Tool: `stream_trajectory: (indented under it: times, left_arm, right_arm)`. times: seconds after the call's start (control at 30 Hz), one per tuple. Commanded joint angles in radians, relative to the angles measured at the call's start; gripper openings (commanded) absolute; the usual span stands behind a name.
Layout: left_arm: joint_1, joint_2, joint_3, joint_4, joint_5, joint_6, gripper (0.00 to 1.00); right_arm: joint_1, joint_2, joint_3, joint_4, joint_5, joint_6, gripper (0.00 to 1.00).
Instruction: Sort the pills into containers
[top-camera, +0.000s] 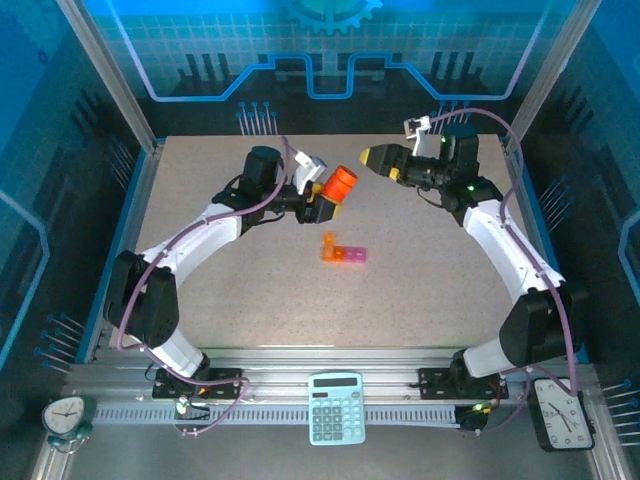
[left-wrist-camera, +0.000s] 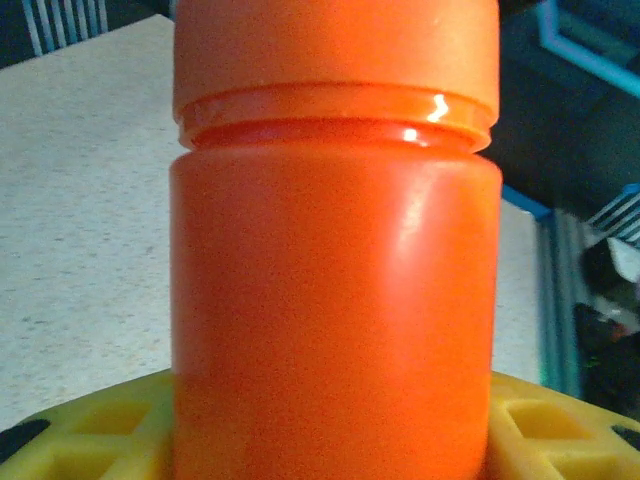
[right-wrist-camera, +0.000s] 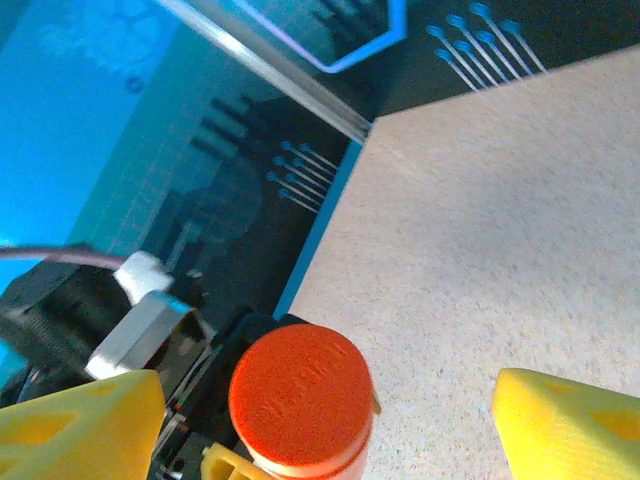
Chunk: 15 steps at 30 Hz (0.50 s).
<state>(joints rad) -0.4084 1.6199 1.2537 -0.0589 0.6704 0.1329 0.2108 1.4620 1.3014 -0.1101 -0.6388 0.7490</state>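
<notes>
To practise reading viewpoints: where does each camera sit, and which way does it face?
Top external: above and behind, facing down at table, containers, both arms.
Left wrist: on the left gripper, facing the orange bottle between its fingers.
Right wrist: on the right gripper, facing the bottle's cap past its spread fingers.
Shared: all show the bottle.

Top camera high behind bases, looking down on whole surface; both wrist cameras close, sharing orange bottle.

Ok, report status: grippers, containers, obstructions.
Left gripper shut on orange bottle, cap on. Right gripper open near it. Containers mid-table, unobstructed.
</notes>
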Motion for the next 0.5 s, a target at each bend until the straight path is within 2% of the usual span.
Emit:
stream_trajectory:
  times: [0.0, 0.17, 0.47]
  left_arm:
    - [-0.03, -0.026, -0.011, -0.02, -0.139, 0.1, 0.12]
    - [-0.052, -0.018, -0.003, -0.041, -0.19, 0.142, 0.12]
    - [-0.071, -0.002, 0.01, -0.05, -0.206, 0.153, 0.12]
  right_arm:
    - [0.047, 0.01, 0.002, -0.091, 0.129, 0.105, 0.86]
    - [0.104, 0.039, 0.043, -0.145, 0.164, 0.091, 0.87]
    - [0.152, 0.08, 0.054, -0.156, 0.174, 0.093, 0.84]
